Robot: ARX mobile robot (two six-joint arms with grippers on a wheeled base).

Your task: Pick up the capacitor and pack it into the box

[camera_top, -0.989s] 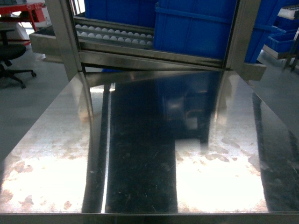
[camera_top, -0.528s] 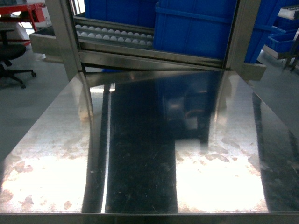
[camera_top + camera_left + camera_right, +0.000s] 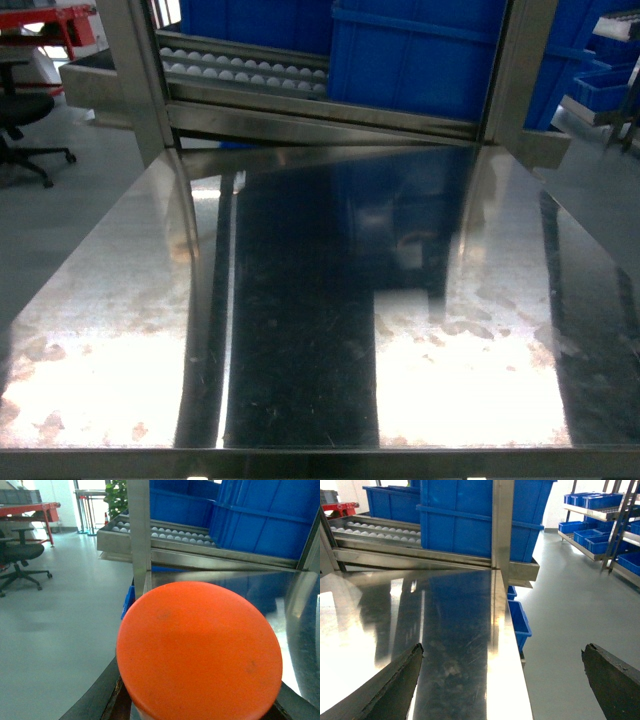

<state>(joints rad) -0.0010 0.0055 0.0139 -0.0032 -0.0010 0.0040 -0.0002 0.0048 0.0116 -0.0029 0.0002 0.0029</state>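
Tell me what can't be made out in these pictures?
- Left pincer: in the left wrist view an orange disc fills the foreground and hides it; what the disc belongs to is unclear.
- Right pincer: only two dark finger edges show, the rest cut off by the frame.
- Steel table: glare in the head view whites out its near part.
- No pink box or capacitor appears in any view.

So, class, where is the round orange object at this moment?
The round orange object fills the lower centre of the left wrist view, right at that camera, over the left edge of the steel table. The head view does not show it.
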